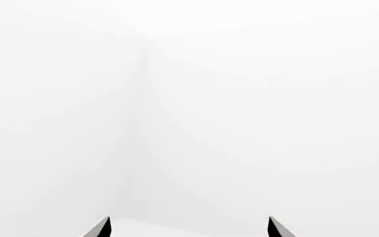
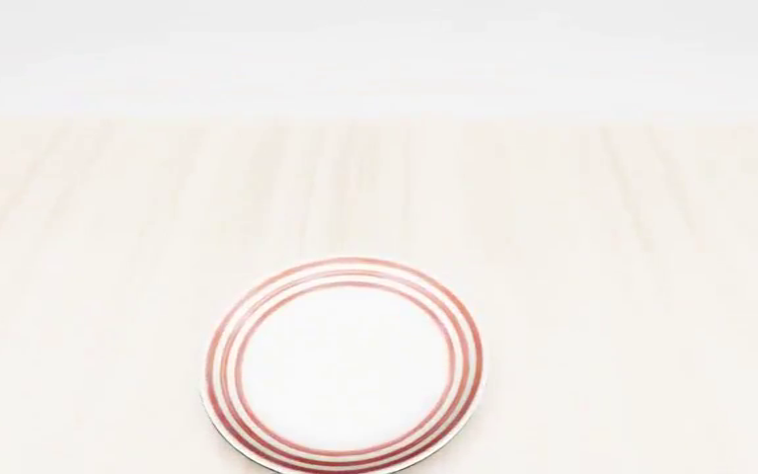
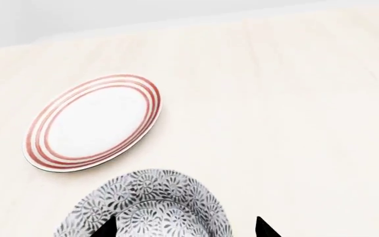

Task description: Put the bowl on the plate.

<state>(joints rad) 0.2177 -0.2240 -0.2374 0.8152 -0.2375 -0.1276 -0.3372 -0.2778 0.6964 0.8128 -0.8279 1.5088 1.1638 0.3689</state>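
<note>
The plate (image 2: 342,365), white with red rings, lies flat on the pale wooden table near the front of the head view. It also shows in the right wrist view, as does the plate (image 3: 92,122) there. The bowl (image 3: 156,197), black-and-white speckled, sits on the table close beside the plate, apart from it, and is out of the head view. My right gripper (image 3: 185,229) is open just over the bowl, one fingertip (image 3: 107,228) across its patterned surface, the other past its rim. My left gripper (image 1: 189,229) is open with nothing between its tips, facing blank white surfaces.
The pale wood table (image 2: 616,247) stretches wide around the plate, its far edge meeting a white wall (image 2: 379,49). The left wrist view shows only a white corner (image 1: 140,98).
</note>
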